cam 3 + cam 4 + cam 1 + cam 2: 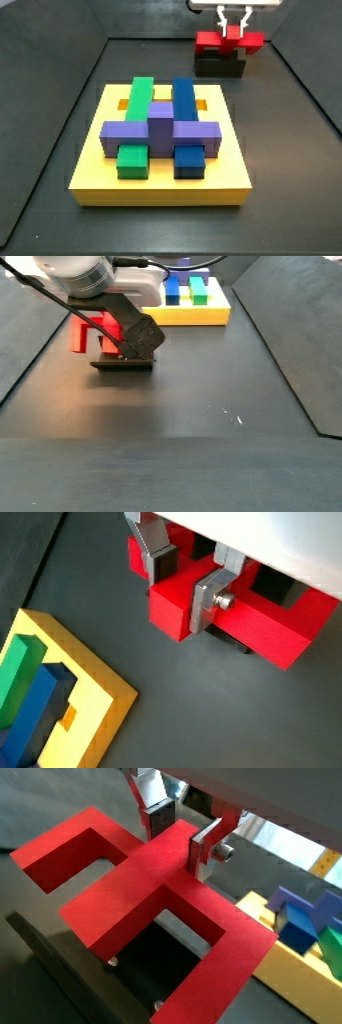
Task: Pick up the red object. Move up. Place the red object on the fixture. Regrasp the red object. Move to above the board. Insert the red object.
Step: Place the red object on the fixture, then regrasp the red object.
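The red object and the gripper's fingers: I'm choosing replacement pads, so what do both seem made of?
The red object, held above the fixture, looks like matte moulded or printed plastic: uniform colour, crisp edges, no glare. The gripper straddles its centre stub; its fingers look like brushed bare metal, silver with a screw head. Their pad material cannot be told.

My gripper (235,24) hung from the top of the scene in a side view, its two silver fingers (226,19) pointing down at a slant. In both wrist views the flat plates with dark pads stood parallel and set close together (a screw head showed on the nearer plate (214,600)), clamped on the centre stub of the red object (160,888), one plate on each side of it. From a side view the arm (80,278) reached in from the upper corner, its dark wrist housing (134,328) tilted forward and hiding the fingertips.
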### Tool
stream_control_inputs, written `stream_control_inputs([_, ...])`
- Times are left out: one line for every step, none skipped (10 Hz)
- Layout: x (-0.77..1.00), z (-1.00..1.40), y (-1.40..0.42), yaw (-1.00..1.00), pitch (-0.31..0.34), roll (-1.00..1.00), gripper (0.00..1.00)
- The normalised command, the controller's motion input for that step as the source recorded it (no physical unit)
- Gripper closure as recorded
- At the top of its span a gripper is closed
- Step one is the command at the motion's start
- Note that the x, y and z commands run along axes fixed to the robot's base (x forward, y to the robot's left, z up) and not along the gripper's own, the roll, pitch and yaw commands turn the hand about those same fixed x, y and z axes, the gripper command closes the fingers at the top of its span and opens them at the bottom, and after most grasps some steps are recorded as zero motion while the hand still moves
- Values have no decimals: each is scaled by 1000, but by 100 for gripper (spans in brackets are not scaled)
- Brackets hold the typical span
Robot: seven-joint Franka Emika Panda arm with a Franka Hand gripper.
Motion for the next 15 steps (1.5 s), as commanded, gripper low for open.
stream_control_inputs([-86,-217,-409,20,-117,0,100])
stream_control_inputs([-74,-217,-257,34,-146,0,100])
stream_control_inputs([-231,-134,0,83,-91,0,100])
stream_control_inputs([-183,-126,0,234,-63,154,100])
stream_control_inputs([-80,-131,54,249,0,326,100])
stream_control_inputs([-63,-114,66,314,0,291,100])
stream_control_inputs([-14,-160,0,363,-9,323,100])
stream_control_inputs([0,-57,0,83,0,49,100])
stream_control_inputs([0,0,0,0,0,0,100])
stream_control_inputs([0,0,0,0,0,0,0])
stream_control_inputs([-49,6,-11,0,0,266,0])
stream_control_inputs([-60,0,-31,0,0,329,0])
stream_control_inputs([-17,6,-43,0,0,337,0])
stream_control_inputs([0,94,-111,0,0,569,0])
stream_control_inputs([0,291,-249,0,51,906,0])
